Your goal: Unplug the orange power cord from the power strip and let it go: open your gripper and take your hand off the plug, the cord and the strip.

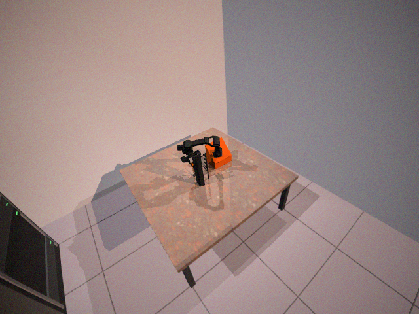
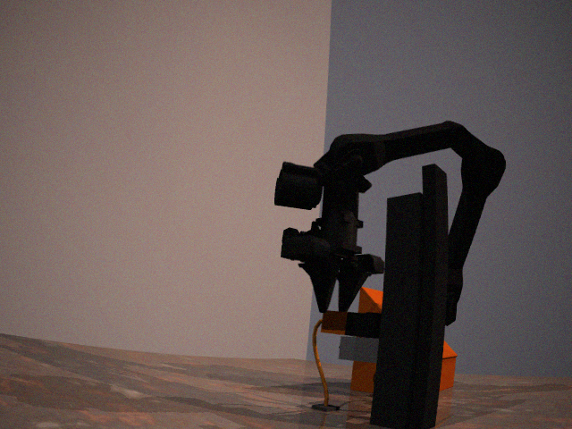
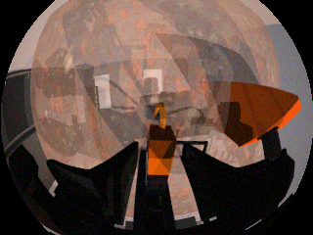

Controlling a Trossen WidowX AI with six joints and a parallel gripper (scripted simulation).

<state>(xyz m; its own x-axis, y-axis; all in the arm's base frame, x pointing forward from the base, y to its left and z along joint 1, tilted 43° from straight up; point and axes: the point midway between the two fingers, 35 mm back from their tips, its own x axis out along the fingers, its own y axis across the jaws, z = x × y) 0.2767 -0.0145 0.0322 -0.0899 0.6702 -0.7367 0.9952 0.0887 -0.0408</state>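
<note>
My gripper (image 2: 333, 310) (image 3: 160, 147) is open and points down, its two fingertips just above the plug's top edge. In the wrist view there is a gap on each side of the plug. The plug has an orange rear block (image 2: 333, 322) (image 3: 160, 149) and a black front part (image 2: 362, 324) that reaches the strip's edge in the exterior view. Whether its tip is inside the socket is hidden. The orange cord (image 2: 317, 355) (image 3: 162, 116) runs from the plug down to a small dark base (image 2: 324, 407). The tall dark power strip (image 1: 197, 173) (image 2: 401, 299) stands upright.
A grey block (image 2: 357, 348) juts from the strip below the plug. A large orange box (image 1: 222, 159) (image 2: 448, 371) (image 3: 249, 115) stands behind the strip. A dark cabinet (image 1: 27, 253) stands off the table (image 1: 216, 219) at the left.
</note>
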